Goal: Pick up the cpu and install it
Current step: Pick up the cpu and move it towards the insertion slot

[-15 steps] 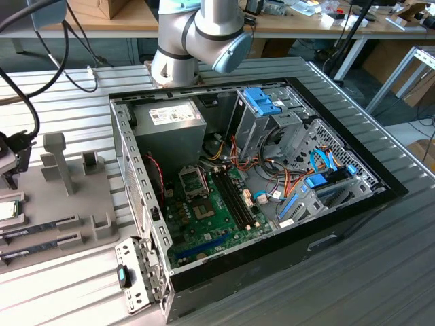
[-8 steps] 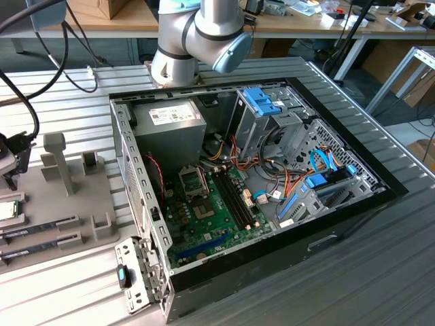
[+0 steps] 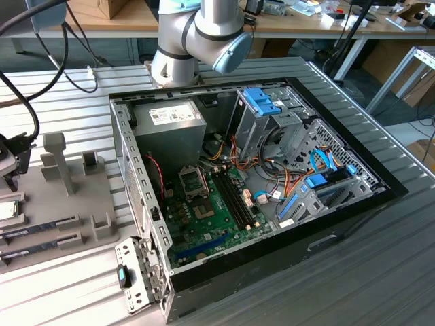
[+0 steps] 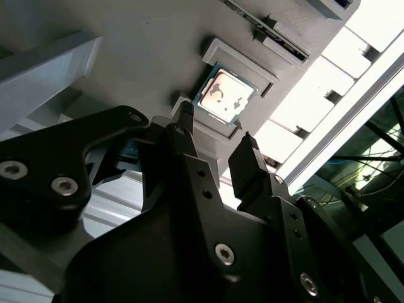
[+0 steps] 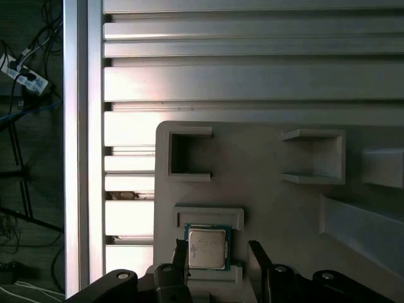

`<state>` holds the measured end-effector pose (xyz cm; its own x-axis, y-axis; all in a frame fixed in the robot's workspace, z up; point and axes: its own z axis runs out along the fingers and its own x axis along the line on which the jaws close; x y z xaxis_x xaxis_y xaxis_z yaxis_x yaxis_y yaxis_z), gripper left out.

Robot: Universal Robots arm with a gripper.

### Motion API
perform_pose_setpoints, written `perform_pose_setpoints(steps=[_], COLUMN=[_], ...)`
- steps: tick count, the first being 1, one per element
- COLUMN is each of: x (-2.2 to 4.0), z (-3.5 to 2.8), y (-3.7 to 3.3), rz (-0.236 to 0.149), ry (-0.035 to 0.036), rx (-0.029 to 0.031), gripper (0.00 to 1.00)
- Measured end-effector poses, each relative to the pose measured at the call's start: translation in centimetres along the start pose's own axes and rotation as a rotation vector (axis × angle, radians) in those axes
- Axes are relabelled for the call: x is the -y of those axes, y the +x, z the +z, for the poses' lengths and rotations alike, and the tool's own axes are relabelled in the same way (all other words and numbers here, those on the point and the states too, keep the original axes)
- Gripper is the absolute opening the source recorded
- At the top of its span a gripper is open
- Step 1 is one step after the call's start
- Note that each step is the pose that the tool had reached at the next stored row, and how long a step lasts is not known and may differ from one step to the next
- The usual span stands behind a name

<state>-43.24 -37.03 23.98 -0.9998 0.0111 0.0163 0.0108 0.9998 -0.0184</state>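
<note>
Gripper (image 4: 214, 136) poised over cpu (image 4: 225, 95) (silver top, green rim), fingers (image 5: 257, 252) spread apart, cpu seated in grey tray (image 5: 271, 214) recess, ungripped

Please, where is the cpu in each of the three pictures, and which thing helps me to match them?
Exterior view: the cpu is at the exterior view's left edge, lying in the grey tray.
Second wrist view: the cpu is in its tray pocket, just beyond the gripper.
First wrist view: the cpu is in the same pocket.
Shared landmark: the grey tray.
</note>
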Motion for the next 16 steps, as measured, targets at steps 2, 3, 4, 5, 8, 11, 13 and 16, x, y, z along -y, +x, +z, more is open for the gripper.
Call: perform_pose_setpoints(steps=[2, 3, 4, 5, 8, 11, 13, 16], x=[0.02, 0.03, 0.04, 0.05, 0.08, 0.12, 0.14, 0.16], z=[0.03, 0.04, 0.06, 0.08, 0.12, 0.2, 0.24, 0.29], y=[0.01, 0.01, 0.01, 0.01, 0.02, 0.04, 0.05, 0.07], rz=[0.0, 0.0, 0.0, 0.0, 0.0, 0.0, 0.0, 0.0], ry=[0.0, 0.0, 0.0, 0.0, 0.0, 0.0, 0.0, 0.0001], rx=[0.0, -0.0001, -0.0001, -0.0001, -0.0001, 0.0, -0.0001, -0.0001], gripper=[0.5, 0.5, 0.5, 0.5, 0.5, 0.5, 0.5, 0.5])
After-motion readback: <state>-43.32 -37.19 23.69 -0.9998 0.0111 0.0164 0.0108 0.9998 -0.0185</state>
